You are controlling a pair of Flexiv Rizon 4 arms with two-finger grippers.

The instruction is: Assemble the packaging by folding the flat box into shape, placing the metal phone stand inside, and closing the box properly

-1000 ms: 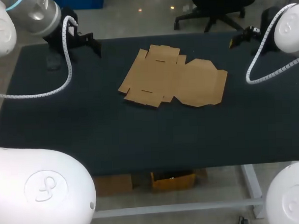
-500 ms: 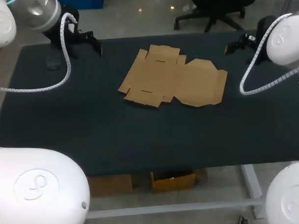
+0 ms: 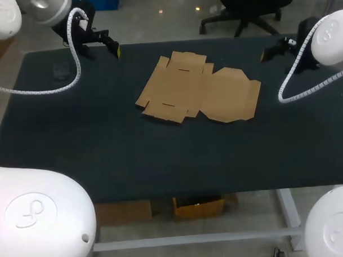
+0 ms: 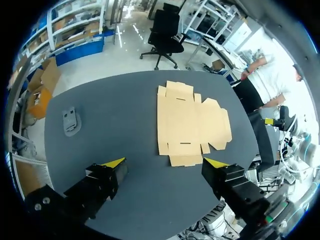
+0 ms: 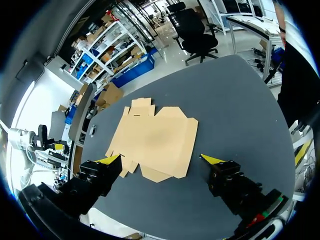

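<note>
Left gripper (image 4: 164,162) near dark table (image 4: 120,120)

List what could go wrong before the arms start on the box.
1. The box lies fully flat on the table. The left gripper and right gripper, both open, may shove it along instead of lifting a flap.
2. The stand sits near a table corner. A sweep of the left gripper there might knock it off.
</note>
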